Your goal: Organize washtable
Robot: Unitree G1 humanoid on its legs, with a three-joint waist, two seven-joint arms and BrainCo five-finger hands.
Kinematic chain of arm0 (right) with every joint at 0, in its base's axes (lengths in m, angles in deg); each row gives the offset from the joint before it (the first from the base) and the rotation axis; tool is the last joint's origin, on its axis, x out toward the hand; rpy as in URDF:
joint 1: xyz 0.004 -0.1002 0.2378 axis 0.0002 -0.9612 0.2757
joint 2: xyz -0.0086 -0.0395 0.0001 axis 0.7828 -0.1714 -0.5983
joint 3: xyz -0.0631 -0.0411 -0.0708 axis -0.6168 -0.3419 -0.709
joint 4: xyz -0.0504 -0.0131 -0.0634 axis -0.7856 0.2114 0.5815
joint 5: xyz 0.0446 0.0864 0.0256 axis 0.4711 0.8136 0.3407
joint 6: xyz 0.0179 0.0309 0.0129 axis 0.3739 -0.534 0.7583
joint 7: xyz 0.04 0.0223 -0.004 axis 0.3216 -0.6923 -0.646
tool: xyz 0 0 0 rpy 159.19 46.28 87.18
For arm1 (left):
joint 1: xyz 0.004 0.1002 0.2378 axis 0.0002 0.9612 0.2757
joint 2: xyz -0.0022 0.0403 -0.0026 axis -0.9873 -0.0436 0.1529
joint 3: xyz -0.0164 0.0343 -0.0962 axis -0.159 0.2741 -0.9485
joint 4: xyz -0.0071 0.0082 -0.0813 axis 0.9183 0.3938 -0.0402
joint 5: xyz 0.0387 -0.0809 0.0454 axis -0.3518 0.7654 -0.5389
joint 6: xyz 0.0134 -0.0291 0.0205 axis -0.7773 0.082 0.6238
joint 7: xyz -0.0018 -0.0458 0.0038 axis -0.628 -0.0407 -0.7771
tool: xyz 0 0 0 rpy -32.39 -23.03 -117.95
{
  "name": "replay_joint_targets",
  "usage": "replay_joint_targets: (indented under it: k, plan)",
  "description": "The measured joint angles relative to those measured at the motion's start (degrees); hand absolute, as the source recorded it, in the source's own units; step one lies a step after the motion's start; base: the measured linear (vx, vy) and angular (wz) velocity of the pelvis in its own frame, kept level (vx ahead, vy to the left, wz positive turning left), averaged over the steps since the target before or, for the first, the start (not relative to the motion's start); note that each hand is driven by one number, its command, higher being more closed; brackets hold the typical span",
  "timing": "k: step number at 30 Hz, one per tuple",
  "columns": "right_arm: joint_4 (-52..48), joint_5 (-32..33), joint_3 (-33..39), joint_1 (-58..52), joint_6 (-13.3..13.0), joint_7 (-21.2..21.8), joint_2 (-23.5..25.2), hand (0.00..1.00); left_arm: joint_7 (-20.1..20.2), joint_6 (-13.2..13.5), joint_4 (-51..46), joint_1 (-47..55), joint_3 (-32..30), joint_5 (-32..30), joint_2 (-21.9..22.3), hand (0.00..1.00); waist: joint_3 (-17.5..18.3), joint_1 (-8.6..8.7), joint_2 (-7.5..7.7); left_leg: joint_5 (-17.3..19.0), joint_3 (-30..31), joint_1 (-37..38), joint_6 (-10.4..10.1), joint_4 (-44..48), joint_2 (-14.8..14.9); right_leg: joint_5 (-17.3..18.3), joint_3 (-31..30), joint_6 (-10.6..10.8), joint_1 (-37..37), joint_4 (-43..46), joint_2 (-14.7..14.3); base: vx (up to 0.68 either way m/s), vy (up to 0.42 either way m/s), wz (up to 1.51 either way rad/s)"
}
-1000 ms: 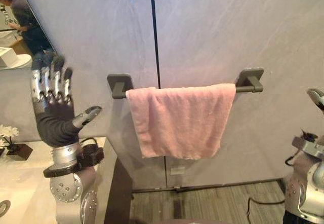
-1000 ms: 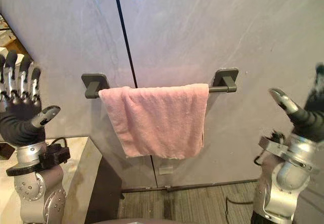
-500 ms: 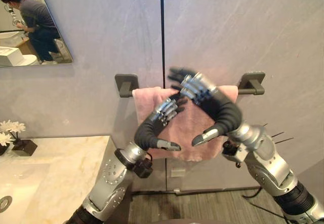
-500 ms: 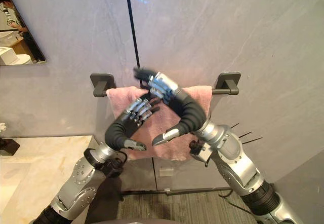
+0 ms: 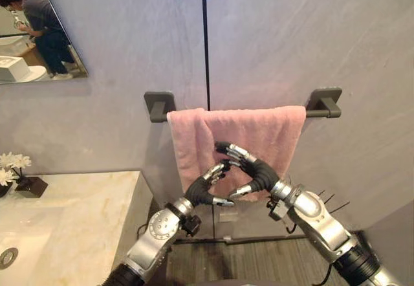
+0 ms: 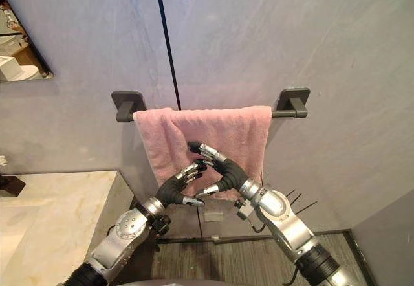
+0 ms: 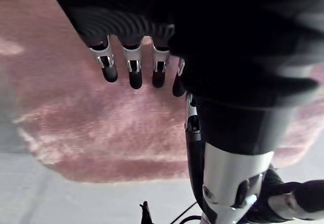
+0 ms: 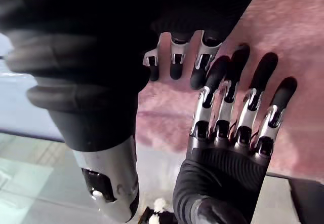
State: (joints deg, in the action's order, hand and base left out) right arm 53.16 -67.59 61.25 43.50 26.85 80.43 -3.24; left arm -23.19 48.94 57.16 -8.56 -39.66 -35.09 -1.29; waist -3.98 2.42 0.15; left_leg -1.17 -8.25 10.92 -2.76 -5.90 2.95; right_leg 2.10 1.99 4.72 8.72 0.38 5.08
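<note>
A pink towel [image 5: 259,131] hangs folded over a dark bar [image 5: 322,103] fixed to the grey wall. Both hands are in front of its lower half, fingertips nearly meeting. My left hand [image 5: 202,192] reaches up from the lower left, its fingers [image 7: 132,69] fairly straight against the cloth. My right hand [image 5: 255,173] comes in from the lower right, fingers [image 8: 174,59] relaxed and pointing at the towel [image 8: 283,31]. In the right wrist view the left hand [image 8: 228,163] points its open fingers toward the cloth. Neither hand pinches the towel.
A marble counter [image 5: 77,215] with a sink [image 5: 13,247] stands at the left, a small flower pot [image 5: 13,176] at its back. A mirror [image 5: 32,27] above it reflects a person. Wooden floor [image 5: 259,260] lies under the towel.
From raised at my sides, both hands came together in front of the towel, then moved down to its lower half. The camera shifted slightly.
</note>
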Motion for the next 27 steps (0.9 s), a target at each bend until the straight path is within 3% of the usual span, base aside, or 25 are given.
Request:
replay_joint_targets:
  k: [4,10,15,18,27]
  plan:
    - [4.67,-5.64,2.16,-1.21,1.43,-2.46,2.15,0.0,-3.15,0.17,1.19,-0.93,-2.21,-5.16,1.7,0.0,-0.19,-0.1,0.33,-0.03,0.23,-0.27,0.02,0.02,0.03,-0.02,0.28,0.0,0.06,-0.38,0.12,0.0,-0.011,0.03]
    - [4.54,-9.98,12.56,-4.03,1.53,-5.59,6.83,0.0,-6.67,0.45,3.12,-1.84,-7.15,-10.5,3.79,0.0,-0.25,0.19,0.43,-0.04,0.23,-0.74,0.01,0.34,0.03,-0.04,0.43,-0.03,0.01,-0.59,0.03,0.02,-0.007,0.0]
    - [2.92,-11.21,21.38,-8.21,1.44,-8.42,10.99,0.0,-8.3,0.49,3.21,-1.33,-11.86,-11.92,4.35,0.0,-0.76,0.58,1.24,-0.01,0.02,-0.75,-0.02,0.01,0.29,-0.04,0.08,-0.08,-0.46,-0.66,-0.12,-0.04,-0.018,-0.03]
    - [0.64,-11.57,25.12,-10.35,1.42,-9.66,13.16,0.0,-9.22,0.99,3.19,0.69,-16.5,-12.4,5.58,0.0,-0.78,1.5,1.3,-0.01,-0.57,-1.01,-0.01,0.01,-0.08,-0.15,-0.33,0.0,-1.08,-0.62,-0.11,-0.03,0.0,-0.09]
    - [-2.71,-11.57,36.79,-17.95,1.31,-12.11,18.68,0.0,-11.14,1.01,0.21,5.88,-24.95,-12.3,8.89,0.0,-0.77,1.79,1.37,0.05,-0.76,-1.28,-0.05,0.03,0.03,-0.3,-0.27,-0.05,-1.35,-0.9,-0.27,0.0,-0.002,0.0]
